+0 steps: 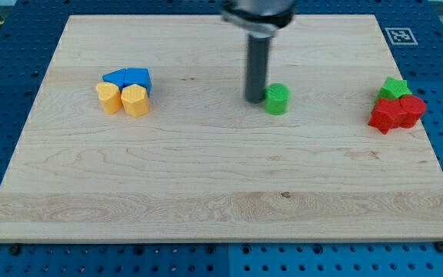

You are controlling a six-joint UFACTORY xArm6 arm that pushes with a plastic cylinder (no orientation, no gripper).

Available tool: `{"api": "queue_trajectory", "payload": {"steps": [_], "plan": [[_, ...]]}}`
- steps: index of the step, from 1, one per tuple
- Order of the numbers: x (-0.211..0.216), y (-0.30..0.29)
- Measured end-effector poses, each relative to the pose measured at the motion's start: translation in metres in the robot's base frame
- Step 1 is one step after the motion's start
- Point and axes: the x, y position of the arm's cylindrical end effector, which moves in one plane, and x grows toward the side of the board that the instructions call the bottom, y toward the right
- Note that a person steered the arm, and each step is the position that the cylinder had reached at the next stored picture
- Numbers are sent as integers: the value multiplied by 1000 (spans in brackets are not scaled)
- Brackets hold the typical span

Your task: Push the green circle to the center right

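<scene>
The green circle [277,98] is a short green cylinder standing on the wooden board [221,185], a little above and right of the board's middle. My tip [253,100] is at the circle's left side, touching it or nearly so. The dark rod rises straight up from the tip to the view's top.
A green star [394,88] and two red blocks [396,112] cluster at the board's right edge. Two blue blocks [129,78] and two yellow blocks [123,99] cluster at the upper left. A marker tag [399,35] sits past the board's top right corner.
</scene>
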Motion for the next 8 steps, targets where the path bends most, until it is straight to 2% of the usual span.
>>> {"api": "queue_trajectory", "payload": {"steps": [1,2,3,4,5,6,8], "plan": [[0,70],[0,48],[13,-5],[46,-2],[43,44],[22,73],[25,74]]}}
